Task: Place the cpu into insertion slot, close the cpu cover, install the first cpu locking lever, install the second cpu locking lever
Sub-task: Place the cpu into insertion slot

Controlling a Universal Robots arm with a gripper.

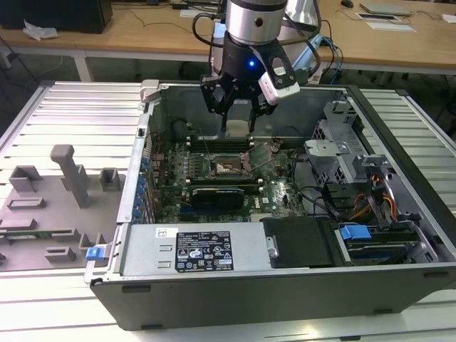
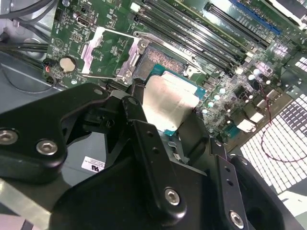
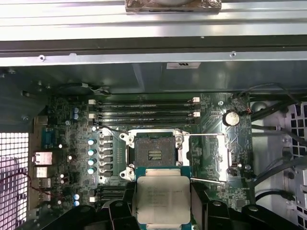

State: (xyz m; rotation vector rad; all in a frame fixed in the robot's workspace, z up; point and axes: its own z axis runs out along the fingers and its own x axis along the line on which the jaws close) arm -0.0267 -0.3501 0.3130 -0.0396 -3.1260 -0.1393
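First wrist view: gripper [image 3: 162,212] pinching cpu [image 3: 160,191] by its edges, hanging above board, just beside insertion slot [image 3: 154,155] — slot bare, contacts showing. cpu cover [image 3: 209,158] flipped open alongside. Nothing seated yet — seating, cover closing and both lever steps look left.

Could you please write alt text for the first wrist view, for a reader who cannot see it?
The gripper holds a square silver chip by two opposite edges, close to the empty socket on the green circuit board but not yet in it. The socket's metal cover lies swung open beside it.
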